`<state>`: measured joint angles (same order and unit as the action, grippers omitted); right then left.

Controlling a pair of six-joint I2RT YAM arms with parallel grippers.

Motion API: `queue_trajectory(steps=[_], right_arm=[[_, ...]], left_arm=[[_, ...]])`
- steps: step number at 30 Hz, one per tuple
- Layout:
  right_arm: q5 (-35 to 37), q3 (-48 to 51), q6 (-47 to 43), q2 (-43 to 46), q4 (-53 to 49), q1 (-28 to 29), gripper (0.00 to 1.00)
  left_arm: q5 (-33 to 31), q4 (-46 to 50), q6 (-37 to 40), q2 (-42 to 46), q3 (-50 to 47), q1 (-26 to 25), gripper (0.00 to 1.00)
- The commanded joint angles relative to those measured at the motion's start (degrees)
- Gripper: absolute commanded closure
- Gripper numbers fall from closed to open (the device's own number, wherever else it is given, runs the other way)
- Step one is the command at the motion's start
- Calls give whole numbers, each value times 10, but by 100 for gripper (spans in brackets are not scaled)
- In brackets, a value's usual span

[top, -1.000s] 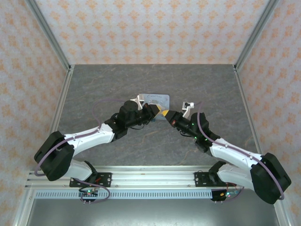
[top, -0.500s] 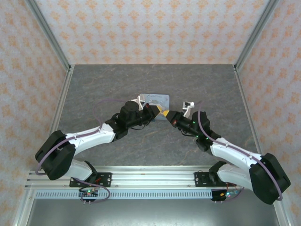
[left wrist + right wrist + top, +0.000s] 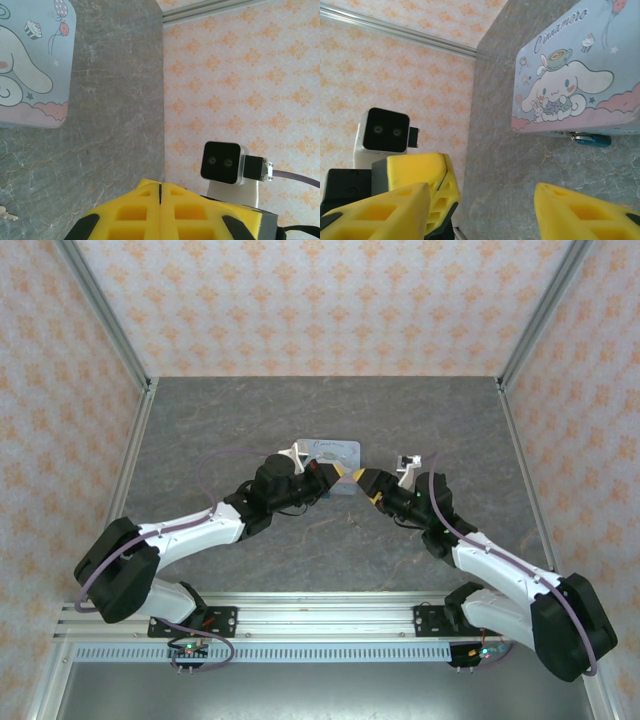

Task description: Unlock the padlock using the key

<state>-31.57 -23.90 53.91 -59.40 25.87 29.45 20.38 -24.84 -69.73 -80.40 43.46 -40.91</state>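
The padlock [image 3: 590, 140] lies on its side on the grey stone-patterned table [image 3: 115, 100], tucked just beside the near edge of the pale blue Cinnamoroll tin [image 3: 575, 80]. Its body is a small dark blue bar, far smaller than the tin, with a shiny metal piece at the end towards the left of the right wrist view. Whether the shackle is seated or free is too small to tell.

A tiny pale silvery piece, apparently the key [image 3: 6, 214], rests on the table at the lower left edge of the left wrist view, apart from the tin and held by nothing.

The left gripper [image 3: 160, 200] has its yellow foam pads pressed flat together with nothing seen between them. The right gripper [image 3: 480, 200] stands with its yellow fingers [image 3: 585, 210] spread wide and nothing between them, facing the tin and the padlock. From above, the two grippers hang close together just in front of the tin
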Motion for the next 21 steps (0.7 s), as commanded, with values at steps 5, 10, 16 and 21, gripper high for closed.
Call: queue_trajectory(steps=[5,10,16,21], right_arm=[[41,4,-22,7,-131,-1,45],[64,-28,-94,-17,-255,10,47],[118,-127,-227,-106,-393,55,47],[171,-205,-295,-200,-463,95,47]], left_arm=[[-30,64,35,31,6,1,99],[-43,96,39,37,0,11,70],[-53,114,28,49,-21,35,25],[-56,142,28,73,-32,62,18]])
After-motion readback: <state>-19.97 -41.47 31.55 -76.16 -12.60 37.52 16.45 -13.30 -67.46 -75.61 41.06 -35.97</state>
